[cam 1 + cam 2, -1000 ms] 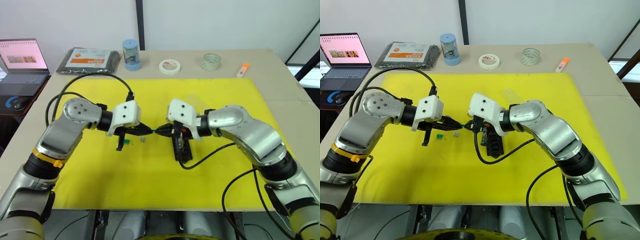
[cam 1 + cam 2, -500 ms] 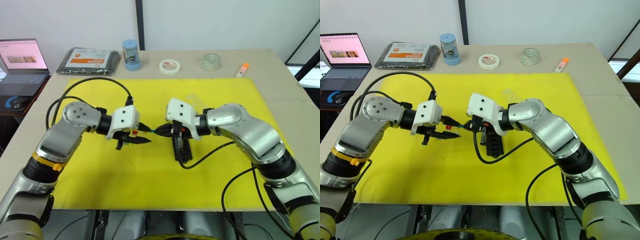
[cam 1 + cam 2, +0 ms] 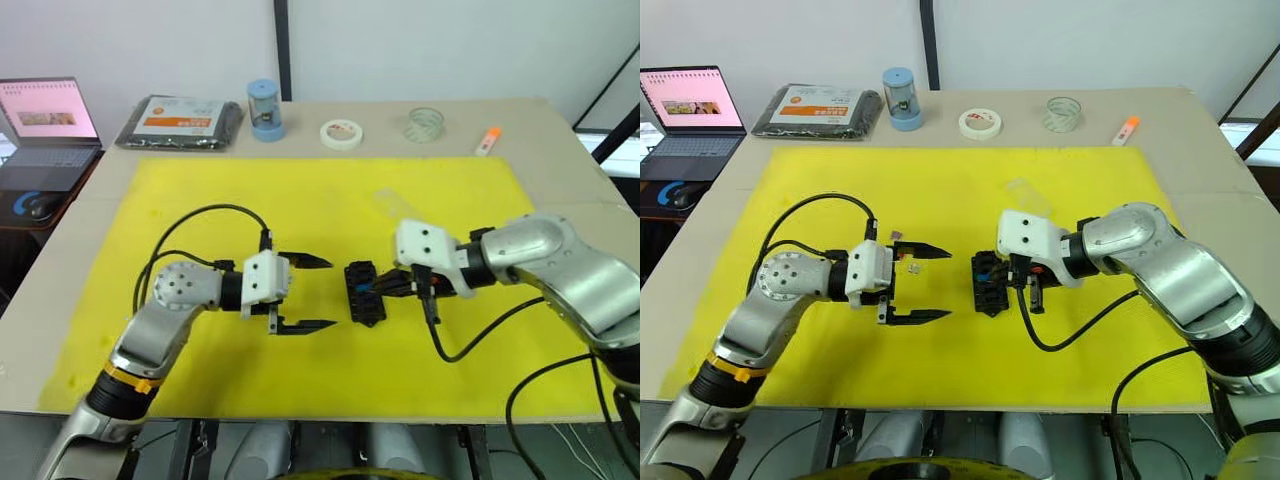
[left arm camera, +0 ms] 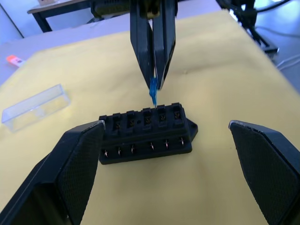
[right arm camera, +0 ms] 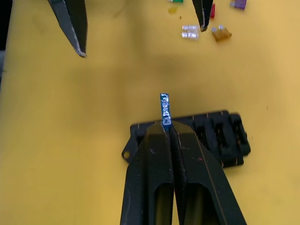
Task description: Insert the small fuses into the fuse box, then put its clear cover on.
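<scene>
A blue fuse [image 5: 164,107] is pinched in the right gripper [image 5: 168,129] just above the fuse box [image 4: 146,132]. The left gripper [image 3: 308,294] is held wide open and empty, near the yellow mat's [image 3: 200,200] middle.

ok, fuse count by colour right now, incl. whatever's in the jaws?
blue fuse: 1, pinched in the right gripper
clear-grey fuse: 1
brown fuse: 1
red fuse: 1
purple fuse: 1
green fuse: 1, cut off by the picture's edge
Total: 6
</scene>
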Available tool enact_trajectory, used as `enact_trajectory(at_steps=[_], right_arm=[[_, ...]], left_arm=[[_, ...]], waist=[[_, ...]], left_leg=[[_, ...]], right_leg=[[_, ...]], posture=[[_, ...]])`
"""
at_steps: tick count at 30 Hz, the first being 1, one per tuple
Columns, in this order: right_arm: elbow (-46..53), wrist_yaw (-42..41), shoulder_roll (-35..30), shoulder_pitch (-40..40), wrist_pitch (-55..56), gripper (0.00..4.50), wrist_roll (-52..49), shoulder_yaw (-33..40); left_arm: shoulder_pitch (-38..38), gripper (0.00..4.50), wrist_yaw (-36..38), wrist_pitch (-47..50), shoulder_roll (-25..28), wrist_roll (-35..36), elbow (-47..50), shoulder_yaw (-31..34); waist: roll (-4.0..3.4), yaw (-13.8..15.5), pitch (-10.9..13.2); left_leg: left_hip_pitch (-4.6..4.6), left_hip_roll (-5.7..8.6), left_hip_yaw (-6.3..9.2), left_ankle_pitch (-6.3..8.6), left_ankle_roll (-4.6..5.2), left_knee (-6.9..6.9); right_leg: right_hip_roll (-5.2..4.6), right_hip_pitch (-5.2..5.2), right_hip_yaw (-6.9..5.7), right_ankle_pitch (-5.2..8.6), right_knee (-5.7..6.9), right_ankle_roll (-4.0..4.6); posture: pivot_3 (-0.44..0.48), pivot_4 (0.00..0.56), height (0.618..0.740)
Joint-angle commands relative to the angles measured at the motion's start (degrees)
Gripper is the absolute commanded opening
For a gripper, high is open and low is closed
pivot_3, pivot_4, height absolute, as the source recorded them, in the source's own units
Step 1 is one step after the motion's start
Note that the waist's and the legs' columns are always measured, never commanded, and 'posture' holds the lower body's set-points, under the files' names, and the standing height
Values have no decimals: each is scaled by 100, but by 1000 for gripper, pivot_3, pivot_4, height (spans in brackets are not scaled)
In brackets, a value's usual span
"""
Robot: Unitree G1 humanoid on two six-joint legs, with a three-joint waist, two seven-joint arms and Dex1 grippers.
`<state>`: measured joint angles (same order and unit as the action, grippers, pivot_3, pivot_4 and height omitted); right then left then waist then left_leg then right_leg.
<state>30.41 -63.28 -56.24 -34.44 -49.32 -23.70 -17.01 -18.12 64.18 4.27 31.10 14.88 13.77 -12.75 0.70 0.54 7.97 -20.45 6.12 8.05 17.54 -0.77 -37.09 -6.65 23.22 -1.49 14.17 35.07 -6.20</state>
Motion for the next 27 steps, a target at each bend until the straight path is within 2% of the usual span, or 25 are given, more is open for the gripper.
enact_trajectory(at_steps=[1,15,27], right_arm=[[128,-65,-78,27,222,0,81,106],[166,-193,-209,422,640,0,558,-98],[71,-203,-143,519,819,0,866,-212]], left_arm=[[-75,4471,-23,-336,-71,-94,-119,-59],[4,4471,205,-452,-79,45,-187,-197],[7,4471,238,-736,-303,-39,-516,-313]], waist=[[0,13,0],[0,19,0],[0,20,0]], left_leg=[[-1,0,0,0,0,-1],[-3,3,1,2,3,-1],[-4,4,1,2,3,-1]], right_leg=[[-1,0,0,0,0,0],[-2,0,-2,0,-3,0],[-3,0,-6,0,-4,0]], posture=[[0,150,740],[0,150,740],[0,150,740]])
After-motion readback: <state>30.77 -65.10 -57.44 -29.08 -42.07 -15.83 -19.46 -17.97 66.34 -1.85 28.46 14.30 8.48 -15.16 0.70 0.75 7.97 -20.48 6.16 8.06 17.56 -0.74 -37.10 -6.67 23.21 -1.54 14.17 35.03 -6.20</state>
